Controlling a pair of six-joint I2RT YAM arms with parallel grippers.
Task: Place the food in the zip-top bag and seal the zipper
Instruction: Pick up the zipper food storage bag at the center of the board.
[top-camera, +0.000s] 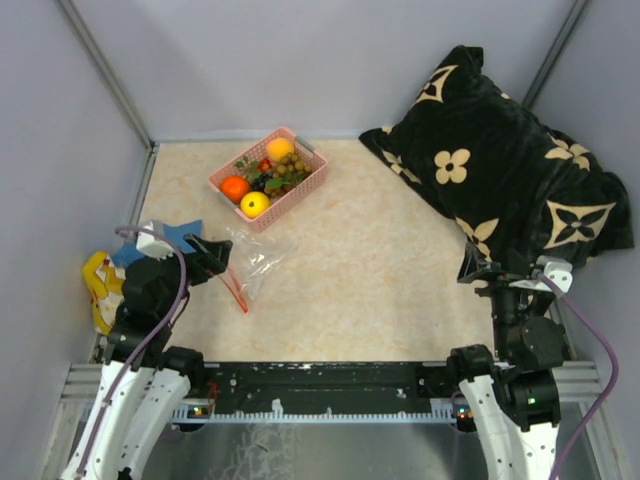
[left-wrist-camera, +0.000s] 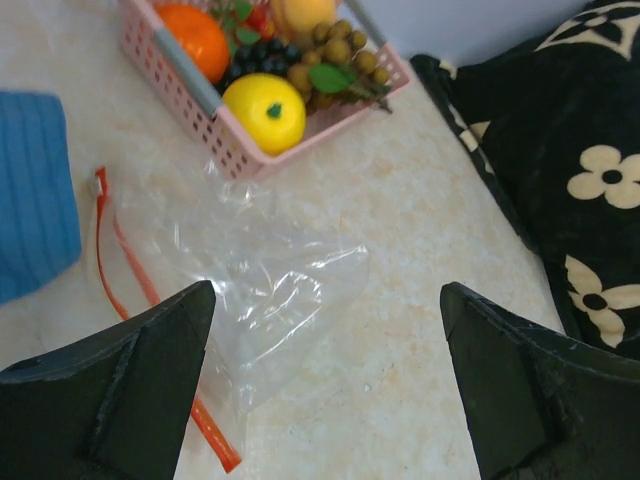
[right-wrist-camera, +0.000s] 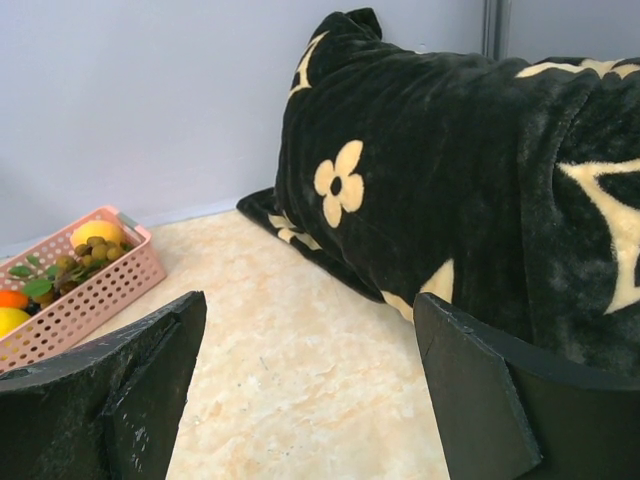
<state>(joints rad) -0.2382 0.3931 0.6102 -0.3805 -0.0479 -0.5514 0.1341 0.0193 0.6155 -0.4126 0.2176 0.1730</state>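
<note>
the left arm (top-camera: 155, 285) is reaching over the bag (top-camera: 255, 258) at 9 o'clock on the beige counter (top-camera: 380, 270), jaws spread wide. the right arm (top-camera: 525, 335) is hanging at 4 o'clock beside the black pillow (top-camera: 500, 160), jaws wide too. the food (top-camera: 268, 178) is sitting in the pink basket (top-camera: 292, 203) at 12 o'clock.

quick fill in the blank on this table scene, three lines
The fruit lies in a ____ basket.
The clear bag beside the basket is ____ of fruit.
The left gripper, by the bag, has its fingers ____.
Missing words: pink; empty; open.
</note>
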